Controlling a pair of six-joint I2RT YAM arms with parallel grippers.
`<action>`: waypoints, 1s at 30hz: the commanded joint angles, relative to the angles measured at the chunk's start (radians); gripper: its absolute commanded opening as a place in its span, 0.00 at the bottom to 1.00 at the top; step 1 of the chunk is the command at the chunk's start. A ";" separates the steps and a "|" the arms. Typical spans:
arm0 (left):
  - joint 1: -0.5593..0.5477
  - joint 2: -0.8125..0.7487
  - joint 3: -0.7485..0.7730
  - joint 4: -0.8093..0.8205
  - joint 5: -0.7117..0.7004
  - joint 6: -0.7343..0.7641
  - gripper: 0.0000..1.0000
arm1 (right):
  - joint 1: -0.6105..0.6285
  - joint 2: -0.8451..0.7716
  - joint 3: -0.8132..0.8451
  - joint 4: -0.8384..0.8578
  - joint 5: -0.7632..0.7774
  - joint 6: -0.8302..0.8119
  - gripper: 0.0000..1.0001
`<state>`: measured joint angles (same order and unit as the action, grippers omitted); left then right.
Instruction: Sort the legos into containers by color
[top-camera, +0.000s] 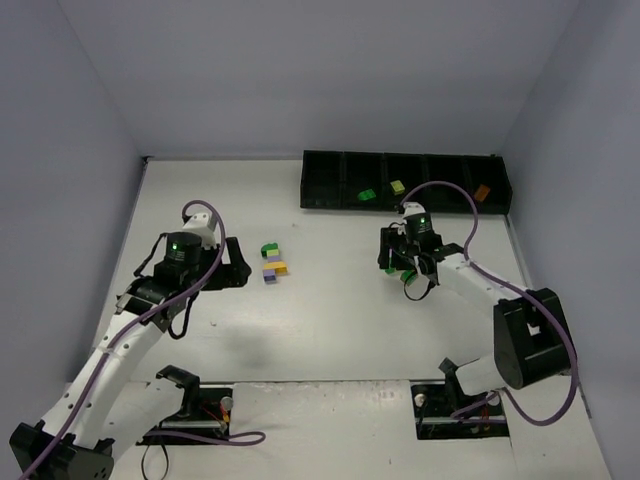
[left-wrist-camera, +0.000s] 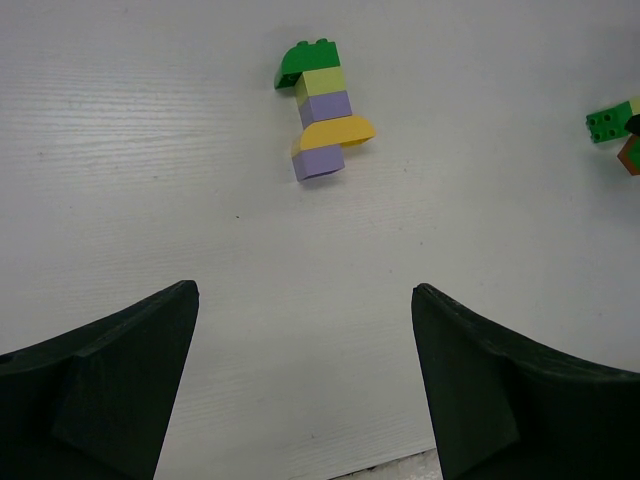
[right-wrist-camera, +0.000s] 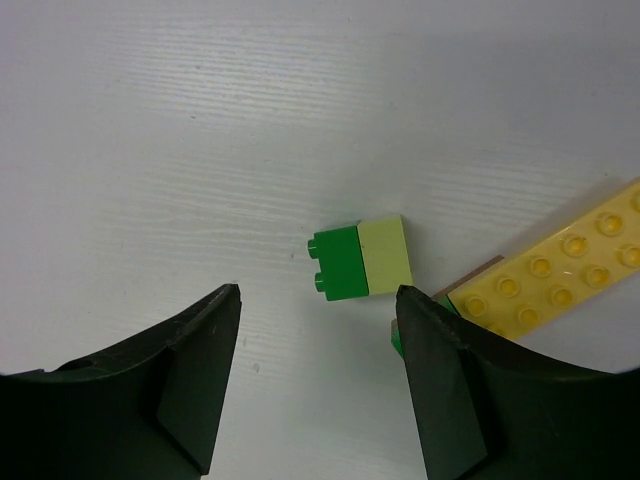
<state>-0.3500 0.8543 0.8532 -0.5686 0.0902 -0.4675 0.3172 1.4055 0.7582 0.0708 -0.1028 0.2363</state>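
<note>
The right gripper (right-wrist-camera: 317, 305) hangs spread and empty just short of the green-and-lime brick pair (right-wrist-camera: 362, 260), which lies on the table (right-wrist-camera: 150, 120) at its 1 o'clock, long axis running 9 to 3, in line with the gap; the left gripper (left-wrist-camera: 305, 290), open wider, is farther off

- Left gripper (left-wrist-camera: 304, 290): jaws wide, bare table (left-wrist-camera: 150, 150) all the way to the stack (left-wrist-camera: 322, 110) ahead.
- Right gripper (right-wrist-camera: 318, 293): jaws part open, green-lime pair (right-wrist-camera: 362, 258) just past the tips; yellow plate (right-wrist-camera: 560, 280) crowds one finger.
- Tray (top-camera: 320, 182) walls the far edge.
</note>
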 joint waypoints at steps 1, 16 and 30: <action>-0.012 0.002 0.029 0.068 0.003 0.007 0.81 | 0.019 0.058 0.058 0.026 0.049 0.009 0.61; -0.040 -0.014 0.023 0.062 -0.004 0.035 0.81 | 0.106 0.205 0.142 0.009 0.172 0.044 0.55; -0.047 -0.014 0.012 0.070 -0.006 0.032 0.81 | 0.106 0.184 0.177 -0.009 0.276 0.149 0.58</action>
<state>-0.3878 0.8478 0.8532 -0.5625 0.0891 -0.4484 0.4221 1.6268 0.8806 0.0547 0.1081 0.3496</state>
